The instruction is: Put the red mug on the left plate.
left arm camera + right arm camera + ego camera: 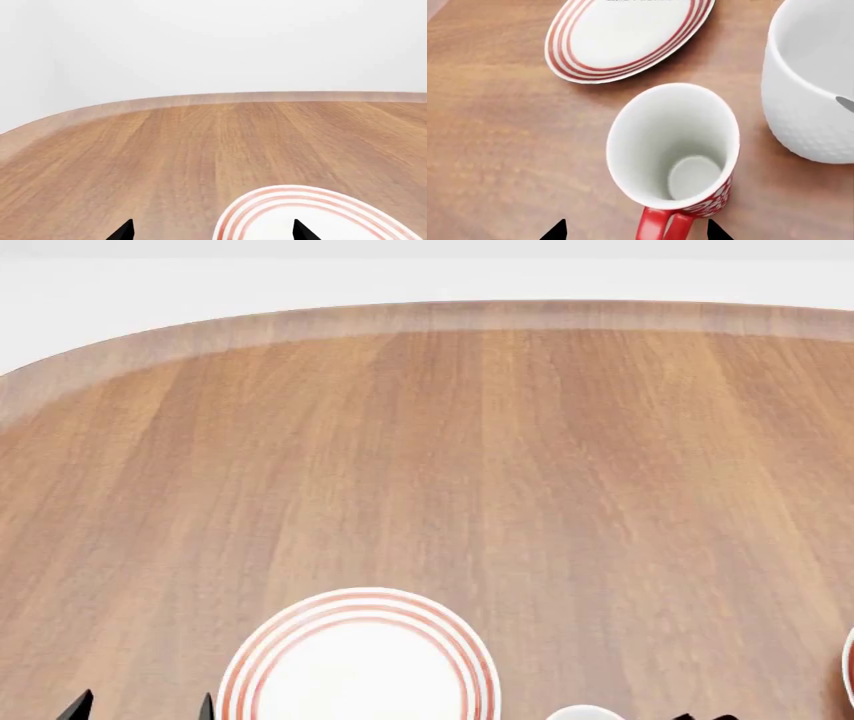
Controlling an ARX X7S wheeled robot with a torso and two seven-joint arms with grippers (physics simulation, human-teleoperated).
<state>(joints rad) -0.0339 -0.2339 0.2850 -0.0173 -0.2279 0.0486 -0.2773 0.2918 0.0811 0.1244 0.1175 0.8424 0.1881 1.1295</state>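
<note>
Step in hand: approach for the grasp; the red mug (674, 155) has not been picked up. In the right wrist view it stands upright on the desk (441, 440), mouth open to the camera, handle turned toward the right gripper (635, 231). The two black jaw tips show wide apart, one to each side of the handle, with nothing between them in contact; the jaws are open and hold nothing.

Just beside the mug stands a larger white mug (814, 85), apart from it but close. The left plate (360, 660) lies near the desk's near edge, bare, with the red mug near its rim on the side toward the right arm. In the head view only a sliver of a white rim shows at the near edge, probably the larger white mug's, though the crop is too tight to be sure.

The left gripper (212, 231) hangs over the desk just left of the plate, jaws spread and empty.

Next move, as judged: advance the right jaws about the mug's body or handle and close without nudging the white mug, then lift and carry a short way across to the plate's centre. The left arm may need to clear the plate.
</note>
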